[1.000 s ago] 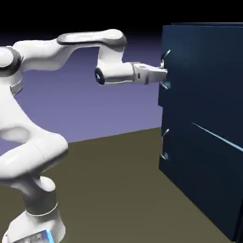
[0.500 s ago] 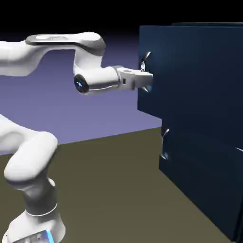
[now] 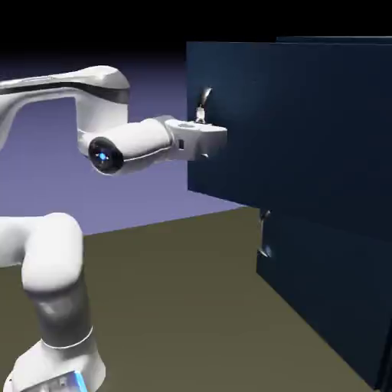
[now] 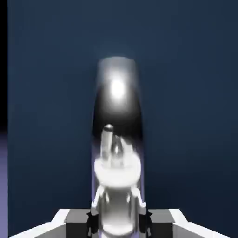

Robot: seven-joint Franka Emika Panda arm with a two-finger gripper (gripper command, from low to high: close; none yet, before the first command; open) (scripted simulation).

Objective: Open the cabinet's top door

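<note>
The tall navy cabinet (image 3: 337, 69) fills the exterior view's right. Its top door (image 3: 268, 122) stands swung out from the cabinet front, its handle edge well left of the lower panel. The door's curved silver handle (image 3: 204, 102) sticks up at that edge. My gripper (image 3: 218, 136) is shut on the lower part of this handle, with the white arm stretched level behind it. In the hand view the shiny handle (image 4: 117, 93) runs up from between my gripper (image 4: 117, 218) against the navy door (image 4: 195, 93).
The lower door (image 3: 321, 298) is flush with the cabinet, its own silver handle (image 3: 265, 233) at its left edge. The olive floor (image 3: 168, 306) lies below the arm. The robot's base (image 3: 57, 360) stands at the lower left.
The gripper has pulled back to the left with the handle in it. The top door's handle edge has come out with it, away from the cabinet front. The lower door has stayed put.
</note>
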